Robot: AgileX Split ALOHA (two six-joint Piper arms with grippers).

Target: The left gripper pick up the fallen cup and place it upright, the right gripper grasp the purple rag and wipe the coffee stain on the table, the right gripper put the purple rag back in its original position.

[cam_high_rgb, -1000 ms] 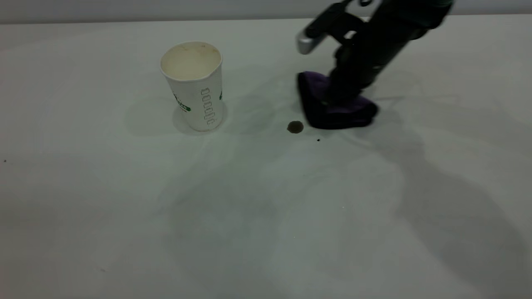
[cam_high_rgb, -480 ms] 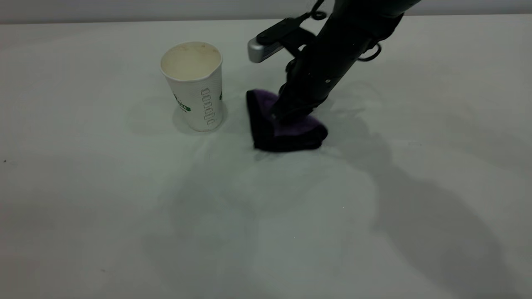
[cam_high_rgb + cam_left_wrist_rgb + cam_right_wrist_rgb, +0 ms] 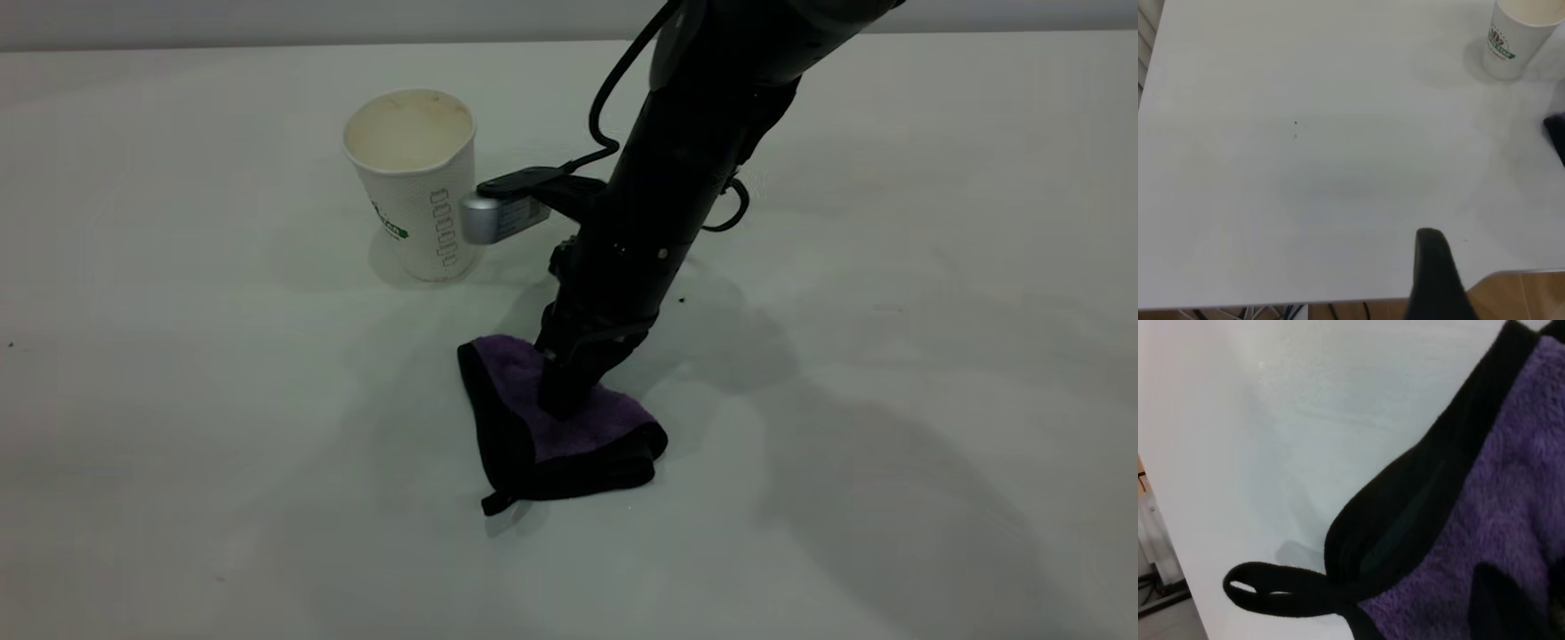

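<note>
The white cup (image 3: 412, 182) stands upright at the back left of the table (image 3: 222, 462); it also shows in the left wrist view (image 3: 1518, 37). My right gripper (image 3: 565, 402) is shut on the purple rag (image 3: 551, 427) and presses it on the table in front of the cup, to its right. In the right wrist view the rag (image 3: 1511, 500) fills the right part of the frame, with a black finger (image 3: 1498, 600) on its plush and its black loop (image 3: 1271, 590) on the table. The coffee stain does not show; my right arm covers its spot. Of my left gripper only one black finger (image 3: 1435, 270) shows, near the table's edge.
A tiny black speck (image 3: 681, 300) lies just right of the right arm. The arm's silver-grey piece (image 3: 493, 218) hangs close beside the cup. The table's edge and the wooden floor (image 3: 1518, 293) show in the left wrist view.
My right gripper has dragged the purple rag from the back right, over the stain's spot, toward the front. The brown stain seen one second ago no longer shows. The cup has not moved.
</note>
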